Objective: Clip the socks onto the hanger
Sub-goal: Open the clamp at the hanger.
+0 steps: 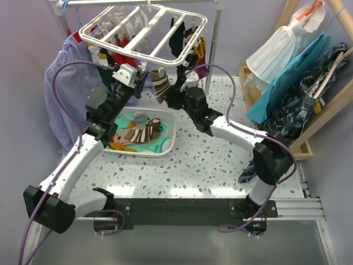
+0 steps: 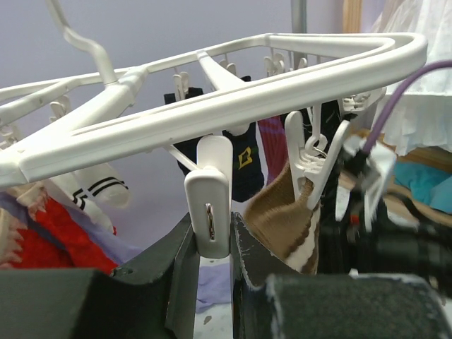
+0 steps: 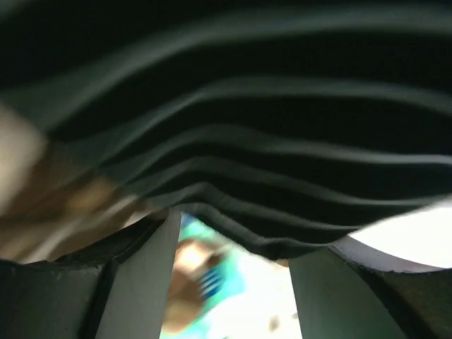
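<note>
The white hanger [image 1: 144,32] hangs at the back with several socks clipped under it. My left gripper [image 1: 134,79] is raised under its front edge. In the left wrist view it [image 2: 212,236] is shut on a white clip [image 2: 210,194] dangling from the hanger's front bar [image 2: 233,106]. A brown-cream striped sock [image 2: 289,222] hangs from the neighbouring clip [image 2: 311,159]; it also shows in the top view [image 1: 160,83]. My right gripper [image 1: 175,93] is just right of that sock. In the right wrist view it [image 3: 233,279] is open and empty, with a black sock [image 3: 240,141] hanging across the lens.
A white slotted basket [image 1: 170,144] with several loose socks [image 1: 139,134] stands on the speckled table below the grippers. A lavender shirt [image 1: 60,94] hangs at the left. A wooden rack with clothes [image 1: 298,83] stands at the right.
</note>
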